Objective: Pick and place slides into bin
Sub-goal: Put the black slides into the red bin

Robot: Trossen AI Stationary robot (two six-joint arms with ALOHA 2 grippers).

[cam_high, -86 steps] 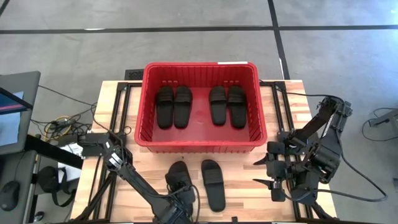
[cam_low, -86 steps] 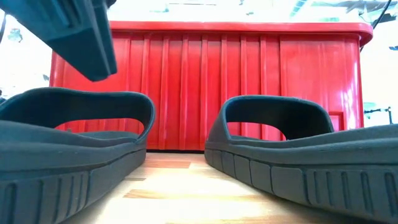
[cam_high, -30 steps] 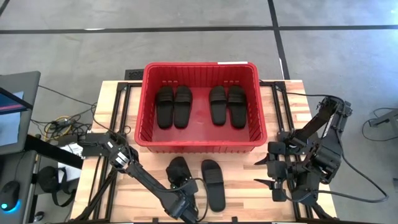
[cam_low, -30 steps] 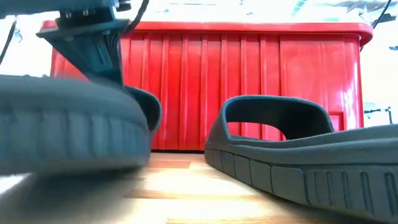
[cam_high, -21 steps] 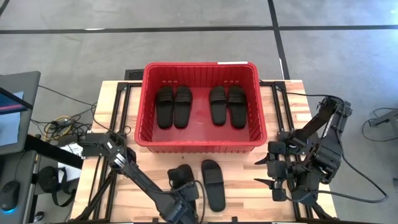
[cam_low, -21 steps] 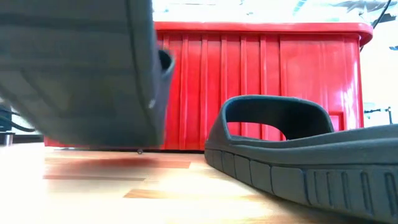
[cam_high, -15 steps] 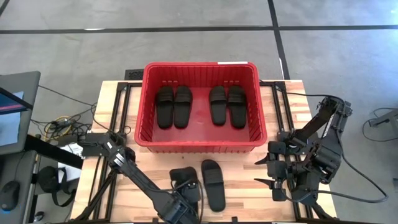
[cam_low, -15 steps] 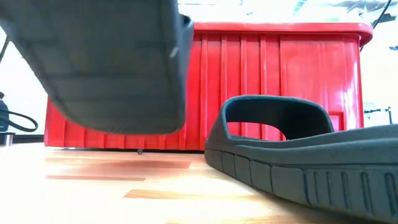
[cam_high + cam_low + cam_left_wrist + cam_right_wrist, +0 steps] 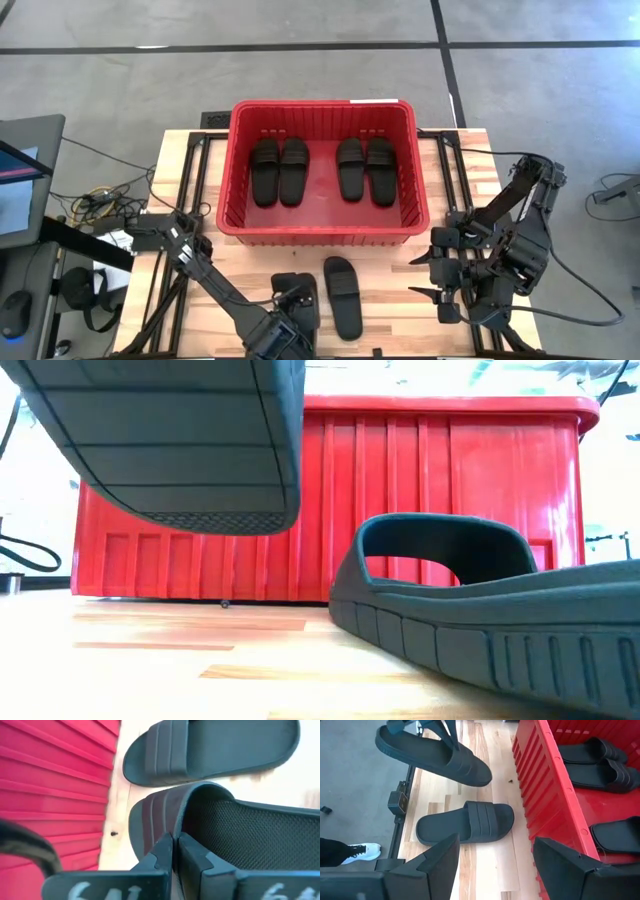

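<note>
My left gripper (image 9: pixel 175 852) is shut on one black slide (image 9: pixel 298 289) and holds it in the air above the table's near edge; from table height I see its ribbed sole (image 9: pixel 180 440). Its partner, a second slide (image 9: pixel 342 296), lies flat on its sole just to the right. The red bin (image 9: pixel 236 170) stands behind them with several slides lying inside. My right gripper (image 9: pixel 495 865) hangs open above the table's right side, with nothing between its fingers. My left gripper pinches the strap's heel-side edge (image 9: pixel 176 827) between its two fingers, one finger (image 9: pixel 160 856) on the strap's outer face and the other over the footbed. The fingers slant down from the near side. The slide hangs tilted and clear of the table.
The bin's near wall (image 9: pixel 440 500) rises close behind the slide on the table (image 9: pixel 465 822). Bare wood (image 9: pixel 385 290) lies between that slide and my right arm. Black frame rails (image 9: pixel 185 190) and cables run along the table's left side.
My left gripper has risen with the slide in its hold. The slide, which lay with its heel on the table a second ago, is now lifted clear and tipped, its sole showing from the near side. The slide beside it has stayed where it was.
</note>
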